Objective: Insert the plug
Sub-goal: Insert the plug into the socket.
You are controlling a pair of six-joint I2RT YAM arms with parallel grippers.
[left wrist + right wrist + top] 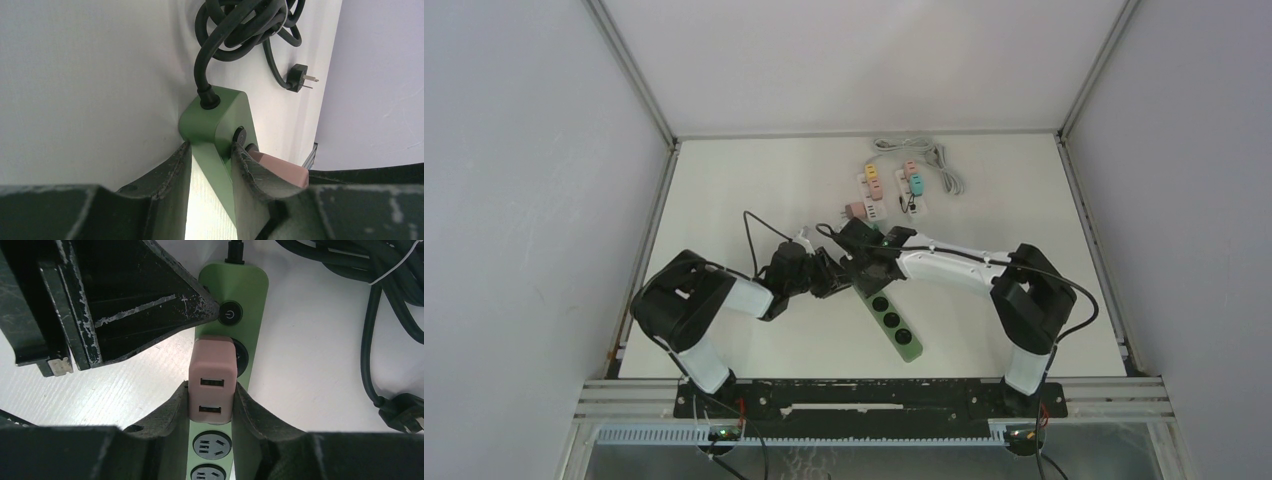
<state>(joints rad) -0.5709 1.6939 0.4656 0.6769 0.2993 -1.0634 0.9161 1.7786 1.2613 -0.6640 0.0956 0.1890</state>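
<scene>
Green power strip [892, 322] lies on the white table [724, 200], running diagonally from between the two grippers toward the near edge. The left gripper [211, 152] clamps the strip at its cord end, one finger over its top face beside the power button and the other against one long side, just short of where the black cord [240, 25] enters the housing. The cord piles into a loose coil beyond that end, and its wall plug [299, 77] rests on the table beside the coil, prongs bare.

The right gripper [211, 400] comes down from above and pinches the pink USB charger [212, 370], its fingers pressed against the charger's two flanks at the lower half. The charger stands on the strip's face over the first socket, right next to the round power button [229, 314], with its two USB ports facing up at the wrist camera. An edge of that socket shows past the charger's right side. I cannot tell whether the prongs are fully seated. Two empty sockets [212, 445] show on the strip between the right fingers, below the charger.

Toward the far side of the table, well apart from the strip, sits a small cluster of other chargers [889, 190] in pink, yellow, teal and white, with a grey cable [924, 152] looped just behind them.
</scene>
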